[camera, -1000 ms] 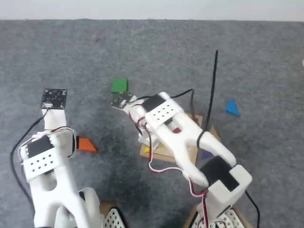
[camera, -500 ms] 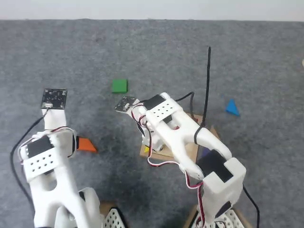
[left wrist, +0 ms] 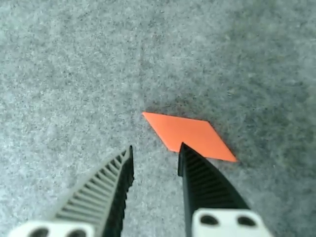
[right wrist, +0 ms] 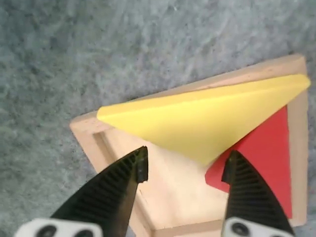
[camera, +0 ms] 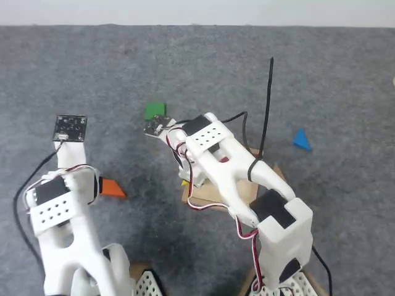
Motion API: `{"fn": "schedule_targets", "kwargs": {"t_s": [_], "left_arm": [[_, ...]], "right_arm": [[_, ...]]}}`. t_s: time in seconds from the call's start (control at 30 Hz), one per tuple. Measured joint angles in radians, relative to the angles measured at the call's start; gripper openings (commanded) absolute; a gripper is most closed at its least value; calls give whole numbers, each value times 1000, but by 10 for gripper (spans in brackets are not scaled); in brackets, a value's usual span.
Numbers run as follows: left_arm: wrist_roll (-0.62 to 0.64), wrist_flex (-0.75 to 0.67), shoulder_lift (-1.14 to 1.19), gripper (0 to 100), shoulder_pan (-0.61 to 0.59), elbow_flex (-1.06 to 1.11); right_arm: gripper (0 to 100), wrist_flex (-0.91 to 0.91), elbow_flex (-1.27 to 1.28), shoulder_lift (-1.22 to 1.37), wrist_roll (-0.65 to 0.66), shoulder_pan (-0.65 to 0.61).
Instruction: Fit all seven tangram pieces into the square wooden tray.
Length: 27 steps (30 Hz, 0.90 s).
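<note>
Grey felt-like mat [camera: 92, 68] lying flat across whole scene, its speckled, fuzzy nap showing up close in both wrist views [left wrist: 59, 59] [right wrist: 59, 49]. Pale strip [camera: 197, 12] running straight along mat's far edge. Small pale speck [camera: 392, 81] sitting at mat's right edge, too small for identifying.

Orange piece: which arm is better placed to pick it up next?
Left. The left fingers are open at the edge of the orange piece; the right fingers are over the wooden tray.

Green square [camera: 153, 111], blue triangle [camera: 302, 140] and orange piece [camera: 112, 188] lie outside the tray [camera: 205, 198].
</note>
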Motion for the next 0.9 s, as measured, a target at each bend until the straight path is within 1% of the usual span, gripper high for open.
{"fn": "schedule_targets", "kwargs": {"t_s": [0.13,0.3,0.47,0.6,0.77,0.9], "left_arm": [[0,0,0,148,0,0],[0,2,0,148,0,0],[0,2,0,148,0,0],[0,2,0,148,0,0],[0,2,0,148,0,0],[0,2,0,148,0,0]], "right_arm": [[263,18,-18,-2,5,0],[263,25,-31,-63,6,0],[263,-112,-31,-61,-78,18],[263,-209,-31,6,-133,15],[263,-236,-31,20,-152,15],[263,-209,-31,20,-153,15]]}}
